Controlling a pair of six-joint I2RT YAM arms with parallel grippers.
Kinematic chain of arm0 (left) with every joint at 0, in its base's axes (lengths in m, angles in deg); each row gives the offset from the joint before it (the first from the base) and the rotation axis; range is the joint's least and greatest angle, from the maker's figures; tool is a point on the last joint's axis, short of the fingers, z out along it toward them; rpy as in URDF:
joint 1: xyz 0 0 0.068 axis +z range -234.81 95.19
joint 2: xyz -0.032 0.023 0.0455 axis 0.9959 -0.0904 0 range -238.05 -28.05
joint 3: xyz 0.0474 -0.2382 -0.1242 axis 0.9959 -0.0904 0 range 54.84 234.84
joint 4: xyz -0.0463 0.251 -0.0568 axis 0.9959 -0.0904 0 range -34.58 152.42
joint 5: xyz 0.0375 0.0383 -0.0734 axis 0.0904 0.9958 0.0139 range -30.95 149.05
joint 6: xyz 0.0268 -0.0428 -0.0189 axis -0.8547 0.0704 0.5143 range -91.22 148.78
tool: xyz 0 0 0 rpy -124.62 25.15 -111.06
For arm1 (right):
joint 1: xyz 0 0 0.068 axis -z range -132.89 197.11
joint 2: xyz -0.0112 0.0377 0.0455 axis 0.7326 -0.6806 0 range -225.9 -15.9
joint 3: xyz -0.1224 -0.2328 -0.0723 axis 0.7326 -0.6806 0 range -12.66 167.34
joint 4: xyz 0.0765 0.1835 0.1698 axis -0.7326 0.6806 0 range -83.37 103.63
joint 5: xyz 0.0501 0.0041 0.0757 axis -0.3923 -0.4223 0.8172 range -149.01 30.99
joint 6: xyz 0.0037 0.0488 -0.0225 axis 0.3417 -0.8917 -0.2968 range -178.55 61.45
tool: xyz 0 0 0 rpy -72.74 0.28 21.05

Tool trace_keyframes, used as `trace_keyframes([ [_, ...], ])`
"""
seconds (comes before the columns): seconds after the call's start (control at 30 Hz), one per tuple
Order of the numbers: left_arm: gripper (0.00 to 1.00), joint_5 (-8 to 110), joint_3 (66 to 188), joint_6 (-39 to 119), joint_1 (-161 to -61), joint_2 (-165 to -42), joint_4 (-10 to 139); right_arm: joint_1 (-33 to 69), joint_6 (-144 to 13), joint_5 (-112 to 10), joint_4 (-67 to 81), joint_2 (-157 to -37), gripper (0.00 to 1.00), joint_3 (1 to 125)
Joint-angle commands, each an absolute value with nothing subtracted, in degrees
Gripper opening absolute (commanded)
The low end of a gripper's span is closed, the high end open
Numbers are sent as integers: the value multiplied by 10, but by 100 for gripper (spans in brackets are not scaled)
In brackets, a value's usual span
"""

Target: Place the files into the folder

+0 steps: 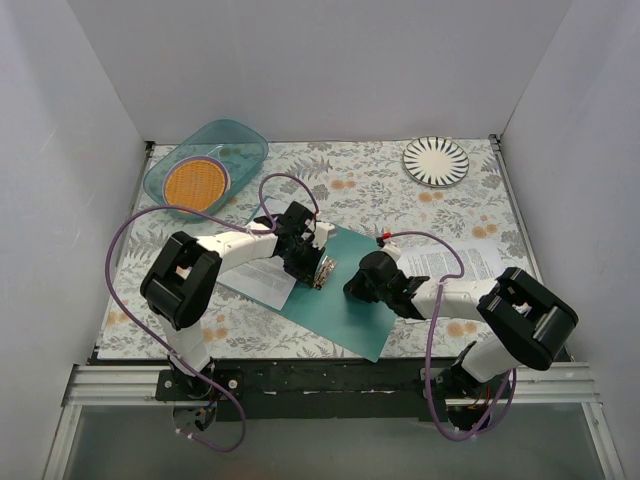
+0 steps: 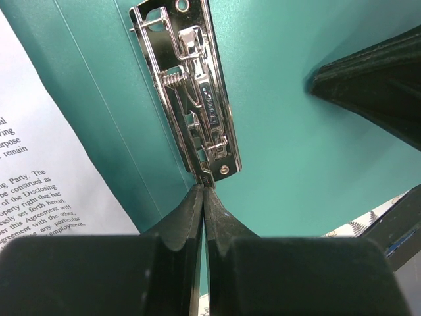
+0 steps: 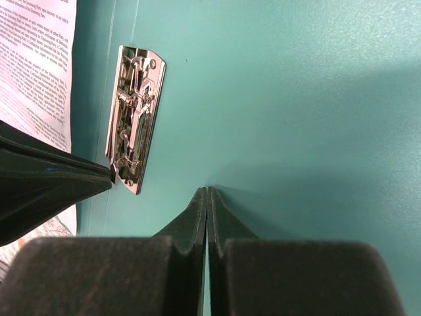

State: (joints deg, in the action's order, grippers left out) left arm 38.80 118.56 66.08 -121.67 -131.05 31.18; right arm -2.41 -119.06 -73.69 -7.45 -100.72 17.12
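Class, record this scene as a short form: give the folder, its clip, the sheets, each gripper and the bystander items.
folder: teal folder, open flat on the floral table
clip: metal clip on inner spine
sheets: one printed sheet over folder's left side; second sheet on table, right
left gripper: shut, tips at clip's end
right gripper: shut, tips on folder's inside
other: translucent teal bowl, striped plate

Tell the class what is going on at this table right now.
Two robot arms work over an open teal folder. The left gripper, shut, has its tips at the end of the metal clip. The right gripper, also shut, points its tips at the folder's inner face. One printed sheet lies along the folder's left side, not under the clip; a second sheet lies on the table by the right arm.
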Motion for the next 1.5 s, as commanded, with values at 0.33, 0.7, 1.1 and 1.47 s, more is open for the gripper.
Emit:
trace_keyframes([
  [0.33,0,362,1201,660,-1225,-1341,323,-41,-1186,-707,8,-1109,1,150],
  [0.7,0,318,1259,679,-1229,-1325,281,-64,-1213,-685,-29,-1169,1,148],
  [1.1,0,430,1436,687,-1208,-1298,235,-64,-1214,-697,-22,-1125,1,123],
  [1.47,0,498,1291,629,-1172,-1315,293,-60,-1159,-688,-31,-1096,1,148],
])
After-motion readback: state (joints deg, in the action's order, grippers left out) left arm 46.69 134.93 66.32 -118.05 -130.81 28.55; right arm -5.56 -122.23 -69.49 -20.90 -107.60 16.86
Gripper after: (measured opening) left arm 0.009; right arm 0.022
